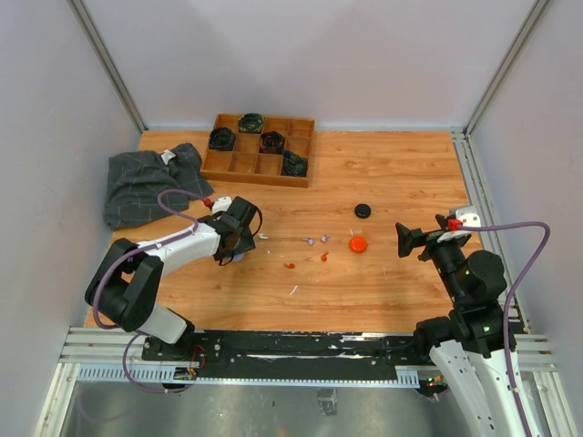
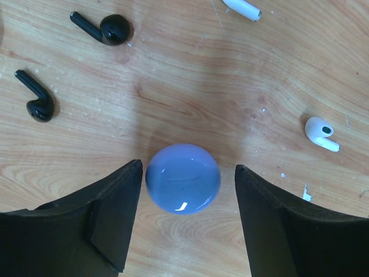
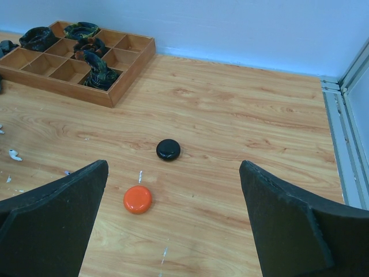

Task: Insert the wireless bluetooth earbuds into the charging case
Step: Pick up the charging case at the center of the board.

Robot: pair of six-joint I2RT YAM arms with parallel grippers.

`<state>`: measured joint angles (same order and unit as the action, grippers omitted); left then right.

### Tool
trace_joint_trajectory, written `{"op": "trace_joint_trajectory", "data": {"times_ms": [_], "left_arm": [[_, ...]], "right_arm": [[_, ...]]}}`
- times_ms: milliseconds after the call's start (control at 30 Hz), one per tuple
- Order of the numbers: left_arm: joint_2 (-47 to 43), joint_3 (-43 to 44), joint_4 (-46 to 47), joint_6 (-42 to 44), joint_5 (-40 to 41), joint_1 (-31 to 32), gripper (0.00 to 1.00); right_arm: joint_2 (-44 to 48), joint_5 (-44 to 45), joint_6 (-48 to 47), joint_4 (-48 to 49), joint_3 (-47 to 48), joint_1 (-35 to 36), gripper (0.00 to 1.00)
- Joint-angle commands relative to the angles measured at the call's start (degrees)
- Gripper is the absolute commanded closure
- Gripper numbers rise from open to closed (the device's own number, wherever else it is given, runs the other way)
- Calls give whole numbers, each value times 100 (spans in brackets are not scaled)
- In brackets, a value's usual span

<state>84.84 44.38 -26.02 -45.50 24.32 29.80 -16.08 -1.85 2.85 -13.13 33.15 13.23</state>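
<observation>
A round lilac-blue charging case (image 2: 183,178) lies on the wooden table between the fingers of my left gripper (image 2: 188,167). The jaws stand open, with a thin gap on the left and a wider one on the right. Beyond it lie two black earbuds (image 2: 104,27) (image 2: 36,98) and two white earbuds (image 2: 320,133) (image 2: 242,8). In the top view, lilac earbuds (image 1: 316,239) and orange-red earbuds (image 1: 289,266) lie mid-table. An orange case (image 3: 137,199) and a black case (image 3: 168,149) lie ahead of my right gripper (image 3: 173,163), which hangs open above the table and holds nothing.
A wooden compartment tray (image 1: 239,164) holding dark coiled items stands at the back. A crumpled grey cloth (image 1: 150,182) lies at the back left, close to the left arm. Metal rails (image 1: 469,182) edge the table on the right.
</observation>
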Motion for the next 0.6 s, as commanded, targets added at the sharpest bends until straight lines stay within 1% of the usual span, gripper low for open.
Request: {"op": "trace_joint_trajectory", "data": {"times_ms": [0, 267, 433, 567], "left_arm": [[93, -61, -16, -186, 287, 130, 30], [182, -271, 190, -210, 317, 149, 37], [155, -345, 260, -174, 246, 153, 49], [-33, -480, 436, -117, 157, 159, 55]], "right_arm": [[11, 53, 66, 196, -61, 50, 1], [-58, -63, 84, 214, -70, 48, 1], [-144, -150, 101, 223, -65, 55, 1], [-219, -195, 123, 225, -63, 49, 1]]}}
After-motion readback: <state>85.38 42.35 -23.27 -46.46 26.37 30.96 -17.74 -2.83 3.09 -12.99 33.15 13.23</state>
